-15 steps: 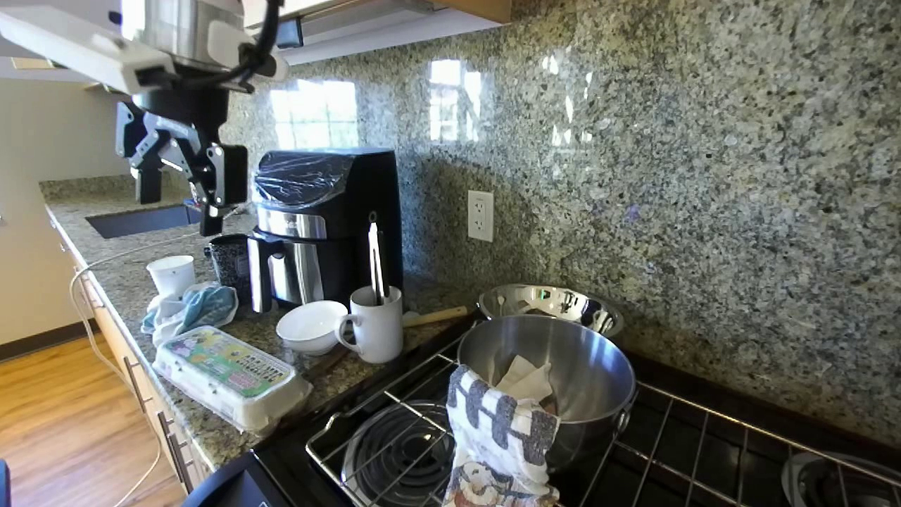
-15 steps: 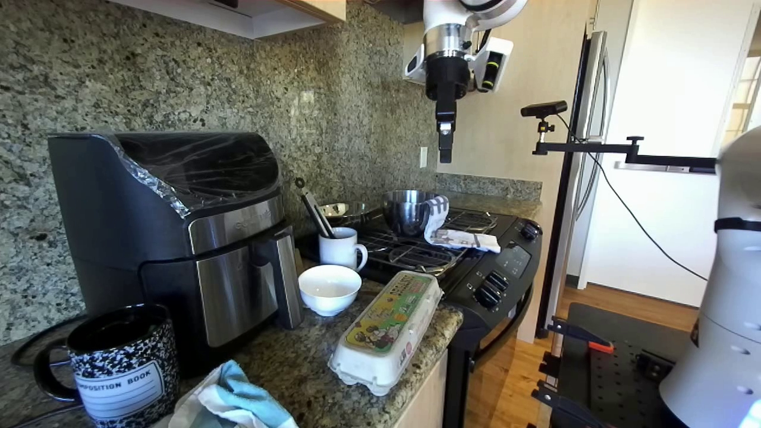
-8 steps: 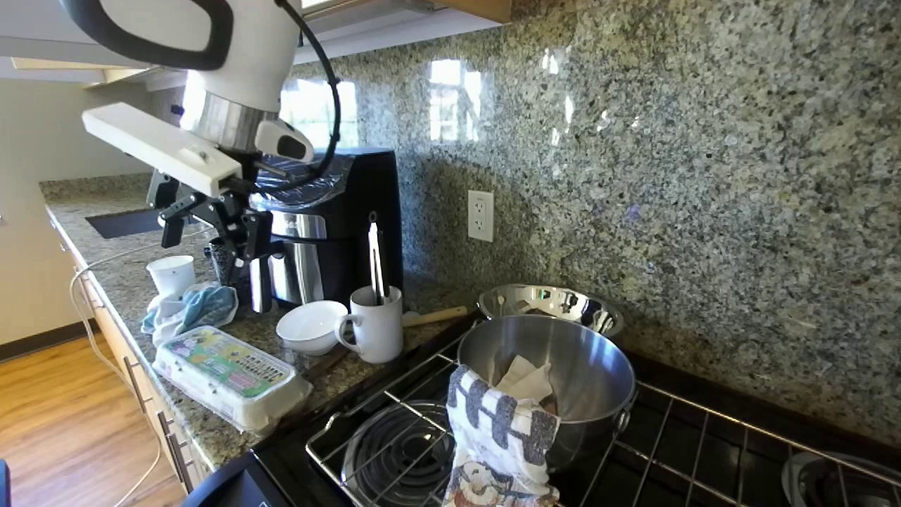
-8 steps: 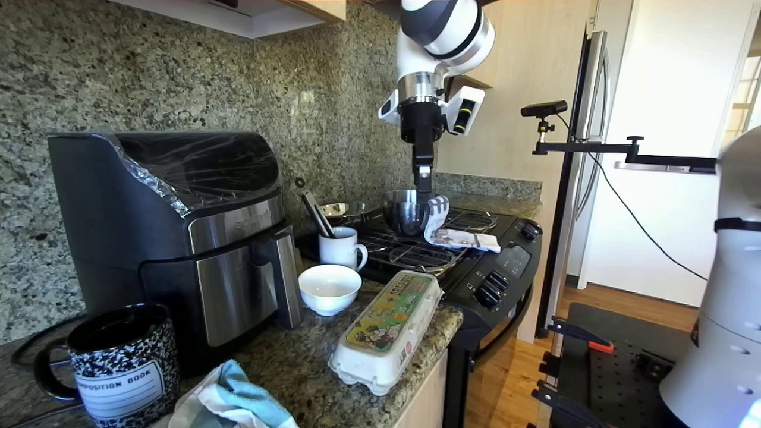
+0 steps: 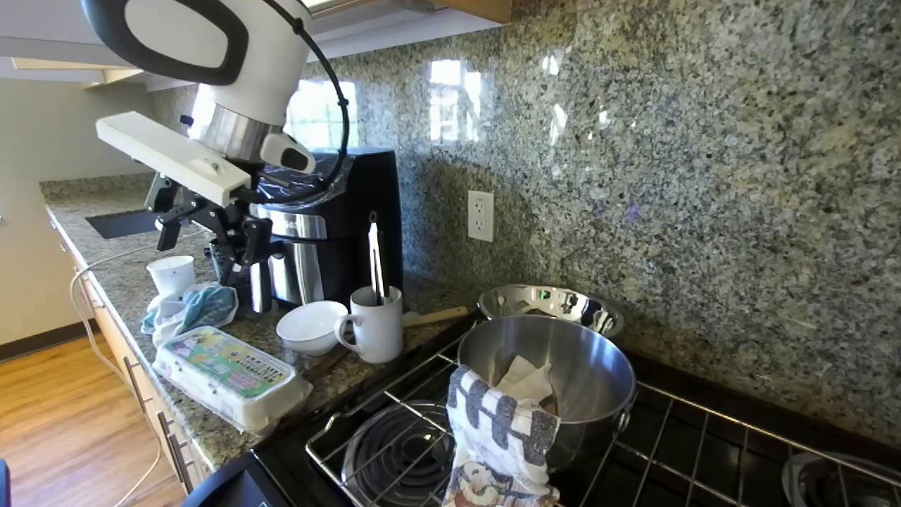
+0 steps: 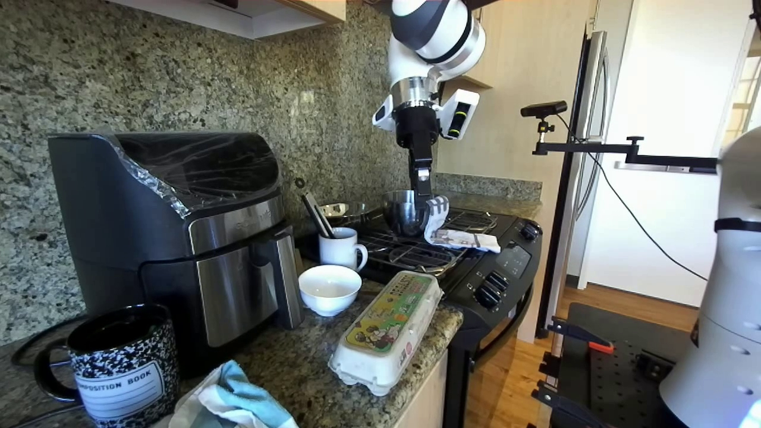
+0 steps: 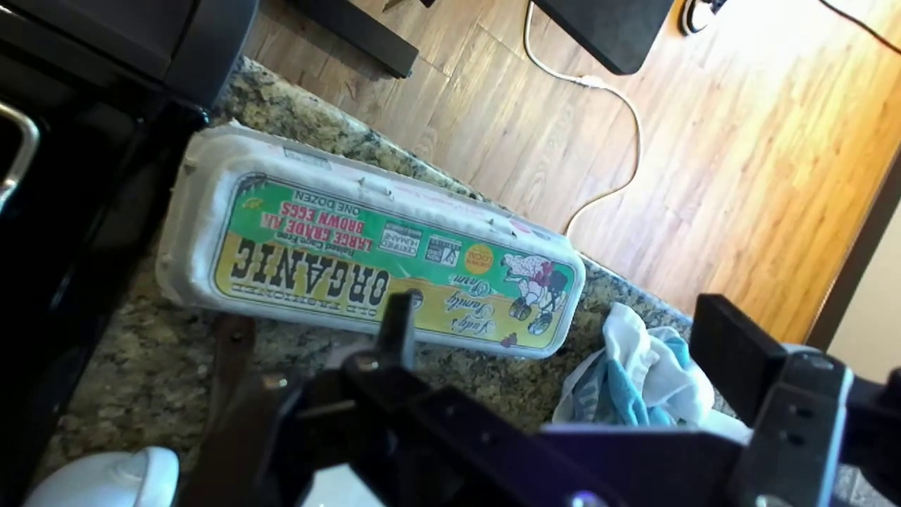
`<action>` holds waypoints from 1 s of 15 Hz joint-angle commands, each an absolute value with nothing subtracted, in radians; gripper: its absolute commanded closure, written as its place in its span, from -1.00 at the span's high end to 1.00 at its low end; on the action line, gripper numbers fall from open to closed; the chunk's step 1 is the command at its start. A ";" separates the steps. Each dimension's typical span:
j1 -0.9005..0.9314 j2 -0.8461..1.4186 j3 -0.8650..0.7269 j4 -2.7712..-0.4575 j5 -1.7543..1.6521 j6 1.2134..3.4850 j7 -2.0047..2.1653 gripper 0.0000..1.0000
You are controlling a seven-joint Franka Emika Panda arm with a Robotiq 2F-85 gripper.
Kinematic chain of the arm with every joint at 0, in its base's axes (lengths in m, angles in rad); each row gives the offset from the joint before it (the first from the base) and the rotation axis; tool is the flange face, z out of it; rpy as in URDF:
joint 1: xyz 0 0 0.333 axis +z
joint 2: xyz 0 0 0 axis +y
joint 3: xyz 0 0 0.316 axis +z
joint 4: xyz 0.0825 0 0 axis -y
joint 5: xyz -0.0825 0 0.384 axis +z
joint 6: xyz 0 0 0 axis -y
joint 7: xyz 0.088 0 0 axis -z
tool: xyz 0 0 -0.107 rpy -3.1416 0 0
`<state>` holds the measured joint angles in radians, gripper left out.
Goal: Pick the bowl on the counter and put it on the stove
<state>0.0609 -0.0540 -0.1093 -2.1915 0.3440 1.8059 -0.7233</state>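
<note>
The small white bowl (image 5: 312, 327) stands upright on the granite counter (image 5: 334, 384), beside the white mug's handle. It also shows in an exterior view (image 6: 330, 288) with nothing in it. The stove (image 6: 410, 258), black with wire grates, adjoins the counter. My gripper (image 5: 208, 260) is open and empty, tilted, in the air above counter height; it also shows edge-on in an exterior view (image 6: 422, 202). In the wrist view the fingers (image 7: 556, 317) are wide apart above the egg carton and cloth. A white patch behind the finger linkage there may be the bowl; I cannot tell.
A white mug (image 5: 380, 327) with tongs stands between bowl and stove. An egg carton (image 6: 386, 333) lies along the counter's front edge. An air fryer (image 6: 178, 238) stands behind the bowl. A steel pot (image 5: 549, 366) with a towel (image 5: 496, 440) over its rim is on the stove.
My gripper has come down and tilted, moving toward the air fryer side in view, mostly in the first half second, slightly since. The bowl and other objects have not moved.
</note>
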 commanded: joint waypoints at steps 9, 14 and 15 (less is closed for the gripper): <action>0.041 0.118 0.001 -2.159 0.337 2.003 -0.826 1.00; 0.036 0.194 0.048 -2.131 0.333 2.103 -0.852 1.00; 0.034 0.211 0.055 -2.120 0.331 2.111 -0.859 1.00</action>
